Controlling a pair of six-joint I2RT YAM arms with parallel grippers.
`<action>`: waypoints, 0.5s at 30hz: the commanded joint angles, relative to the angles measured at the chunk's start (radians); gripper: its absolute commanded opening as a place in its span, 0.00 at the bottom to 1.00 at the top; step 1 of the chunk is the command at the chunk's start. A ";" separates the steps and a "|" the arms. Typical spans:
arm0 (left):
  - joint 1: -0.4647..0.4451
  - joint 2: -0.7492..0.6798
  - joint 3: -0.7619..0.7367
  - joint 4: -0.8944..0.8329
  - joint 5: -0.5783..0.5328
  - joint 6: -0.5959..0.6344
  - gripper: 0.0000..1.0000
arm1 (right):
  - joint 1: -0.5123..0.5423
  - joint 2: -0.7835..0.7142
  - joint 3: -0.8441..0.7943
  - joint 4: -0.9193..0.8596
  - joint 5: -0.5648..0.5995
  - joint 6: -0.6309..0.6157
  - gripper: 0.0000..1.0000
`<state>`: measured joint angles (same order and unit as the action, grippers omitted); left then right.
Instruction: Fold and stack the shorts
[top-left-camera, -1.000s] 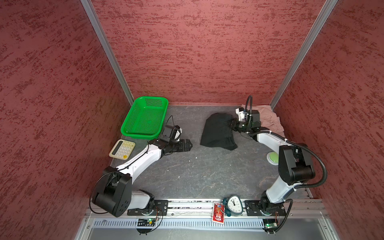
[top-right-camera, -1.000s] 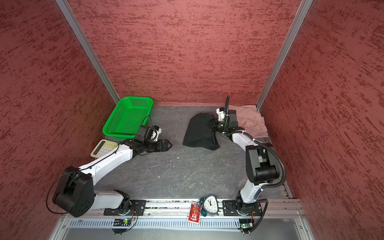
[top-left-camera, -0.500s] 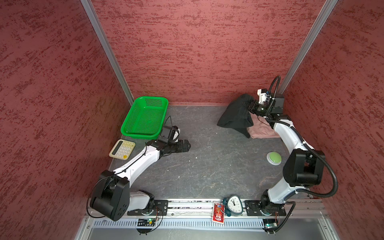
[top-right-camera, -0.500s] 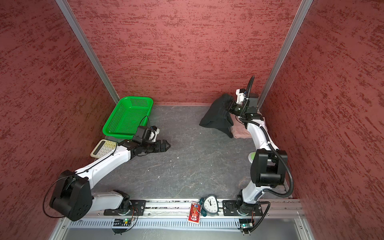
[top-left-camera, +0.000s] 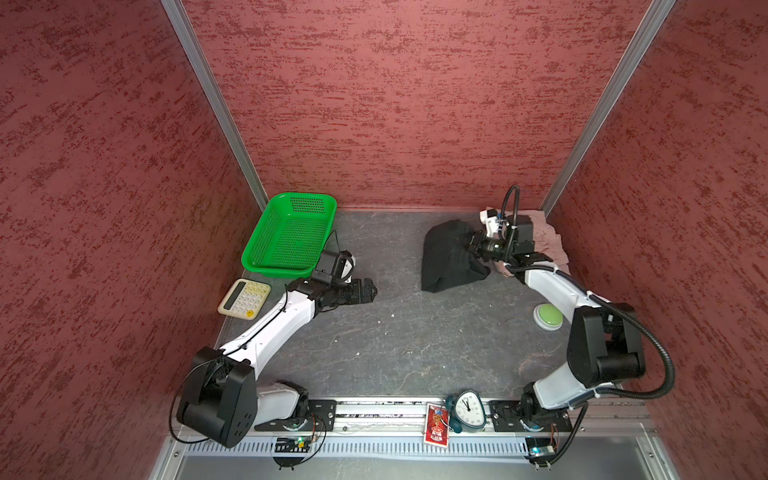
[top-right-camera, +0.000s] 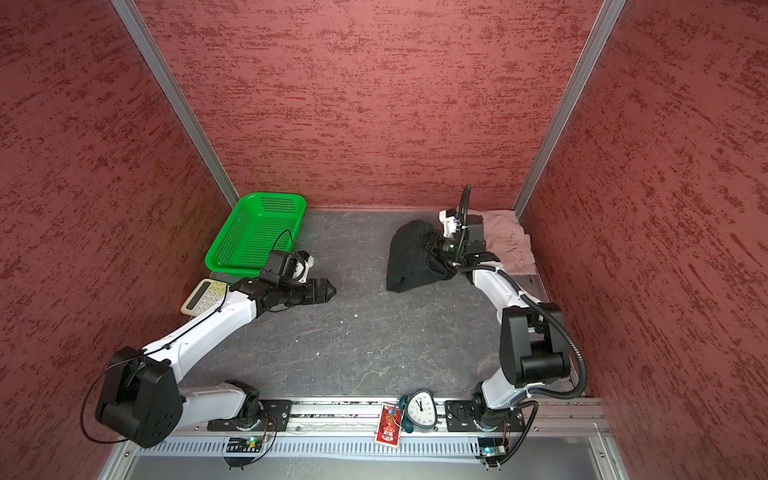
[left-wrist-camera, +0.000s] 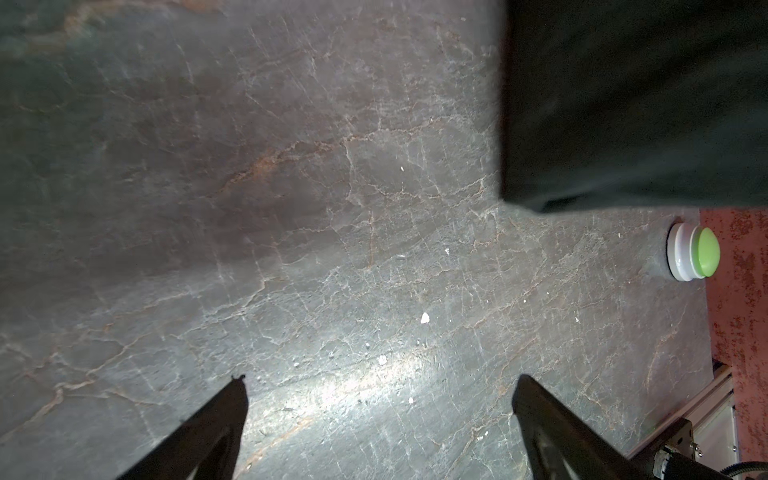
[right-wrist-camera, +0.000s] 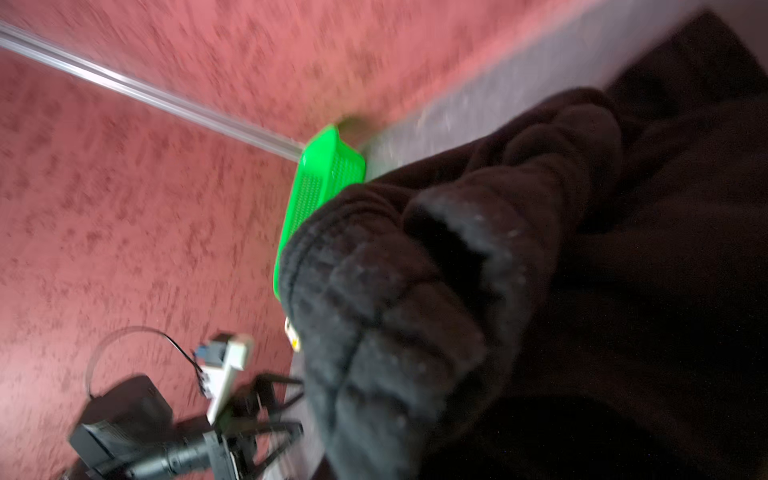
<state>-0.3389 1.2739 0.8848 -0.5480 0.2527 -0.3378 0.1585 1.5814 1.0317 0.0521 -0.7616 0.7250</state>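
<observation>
The black shorts (top-left-camera: 446, 259) (top-right-camera: 409, 259) hang bunched at the back right, their lower edge down at the table. My right gripper (top-left-camera: 467, 242) (top-right-camera: 433, 246) is shut on their upper part. In the right wrist view the black shorts (right-wrist-camera: 457, 299) fill most of the picture and hide the fingertips. The dusty pink shorts (top-left-camera: 546, 239) (top-right-camera: 509, 247) lie in the back right corner behind that arm. My left gripper (top-left-camera: 371, 291) (top-right-camera: 331, 291) (left-wrist-camera: 378, 378) hovers open and empty over bare table, well left of the black shorts (left-wrist-camera: 623, 104).
A green basket (top-left-camera: 291, 237) stands at the back left with a calculator (top-left-camera: 244, 298) in front of it. A green button (top-left-camera: 548, 316) (left-wrist-camera: 702, 253) sits by the right wall. A clock (top-left-camera: 468, 409) and a red card (top-left-camera: 436, 428) rest on the front rail.
My right gripper carried the black shorts up toward the back right corner, then swung back left and down with them. The left arm has hardly moved.
</observation>
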 joint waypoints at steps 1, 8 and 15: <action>0.031 -0.045 0.047 -0.058 0.010 0.050 1.00 | 0.088 -0.061 -0.057 0.251 -0.083 0.145 0.00; 0.063 -0.042 0.076 -0.056 0.094 0.094 0.99 | 0.113 -0.073 -0.124 0.222 -0.123 0.151 0.00; -0.020 0.120 0.115 0.081 0.171 0.075 0.99 | 0.089 -0.051 -0.100 -0.093 -0.036 -0.063 0.00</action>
<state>-0.3103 1.3281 0.9546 -0.5335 0.3859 -0.2737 0.2684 1.5356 0.9016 0.0849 -0.8433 0.7773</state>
